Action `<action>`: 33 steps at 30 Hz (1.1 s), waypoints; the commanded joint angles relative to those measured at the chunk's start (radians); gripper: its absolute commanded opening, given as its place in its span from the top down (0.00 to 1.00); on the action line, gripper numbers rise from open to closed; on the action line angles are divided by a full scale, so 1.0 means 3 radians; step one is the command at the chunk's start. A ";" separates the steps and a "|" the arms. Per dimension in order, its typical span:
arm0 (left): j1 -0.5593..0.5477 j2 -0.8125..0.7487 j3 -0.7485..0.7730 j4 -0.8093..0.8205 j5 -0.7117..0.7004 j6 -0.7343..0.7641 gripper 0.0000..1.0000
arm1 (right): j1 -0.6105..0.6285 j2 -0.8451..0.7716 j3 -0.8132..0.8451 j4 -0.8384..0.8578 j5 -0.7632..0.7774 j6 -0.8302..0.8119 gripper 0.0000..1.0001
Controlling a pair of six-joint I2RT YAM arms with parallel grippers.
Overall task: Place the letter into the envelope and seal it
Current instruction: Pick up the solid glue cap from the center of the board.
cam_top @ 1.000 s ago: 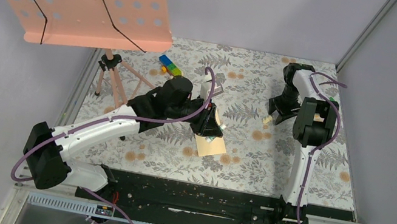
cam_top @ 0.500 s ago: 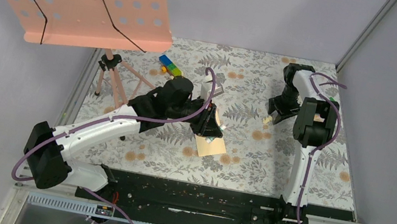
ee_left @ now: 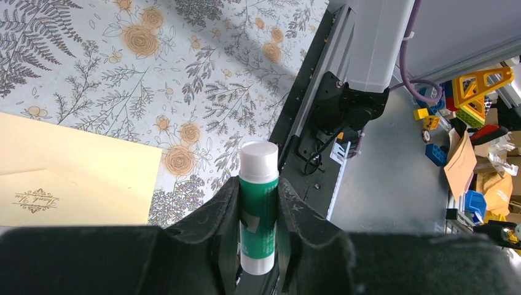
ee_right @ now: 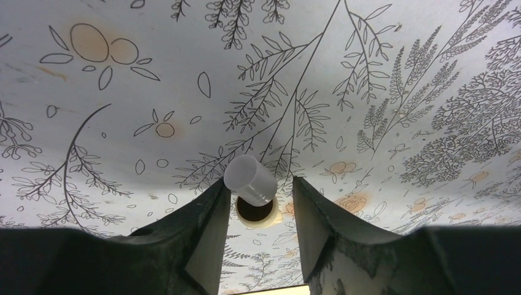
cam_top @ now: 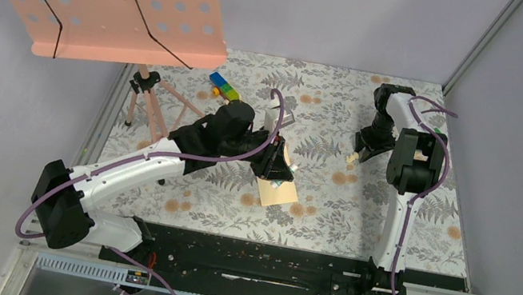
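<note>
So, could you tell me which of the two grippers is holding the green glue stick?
The left gripper: it is clamped on the green glue stick, whereas the right gripper only straddles a small white cap.

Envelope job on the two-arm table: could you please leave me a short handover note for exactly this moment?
Left claw: shut on a green glue stick, held well above the envelope.
Right claw: open, straddling a small translucent cap that rests on the table; not clamping it.
The envelope lies flat mid-table. The letter is not visible as a separate sheet, so I cannot tell whether it is inside.
Done: glue stick picked up.
Left: confirm the letter is in, glue the flap, press it shut.
</note>
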 commanded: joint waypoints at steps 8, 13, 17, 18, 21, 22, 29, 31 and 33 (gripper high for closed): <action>0.0015 0.0049 0.0125 0.0181 0.0113 0.0018 1.00 | -0.0031 -0.0196 0.0013 -0.0047 0.0100 -0.0010 0.56; 0.0020 0.0045 0.0109 0.0196 0.0111 -0.0005 1.00 | -0.0031 -0.0181 0.0031 -0.0047 0.0100 -0.0048 0.50; 0.0017 0.0044 0.0115 0.0189 0.0110 0.0004 1.00 | -0.0046 -0.0183 0.0030 -0.0052 0.0100 -0.0084 0.42; 0.0017 0.0043 0.0114 0.0188 0.0102 0.0010 1.00 | -0.0051 -0.0179 0.0035 -0.0054 0.0097 -0.0107 0.42; 0.0017 0.0052 0.0123 0.0196 0.0112 0.0005 1.00 | -0.0055 -0.0176 0.0044 -0.0048 0.0093 -0.0158 0.42; 0.0016 0.0060 0.0128 0.0202 0.0116 0.0004 1.00 | -0.0054 -0.0173 0.0049 -0.0053 0.0093 -0.0169 0.42; 0.0016 0.0095 0.0145 0.0209 0.0139 0.0007 1.00 | -0.0144 -0.0161 0.0061 -0.0080 0.0138 -0.0262 0.43; 0.0019 0.0110 0.0159 0.0206 0.0139 0.0010 1.00 | -0.0157 -0.0138 0.0088 -0.0081 0.0136 -0.0325 0.43; 0.0018 0.0119 0.0155 0.0230 0.0147 -0.0007 1.00 | -0.0177 -0.0108 0.0132 -0.0107 0.0128 -0.0371 0.44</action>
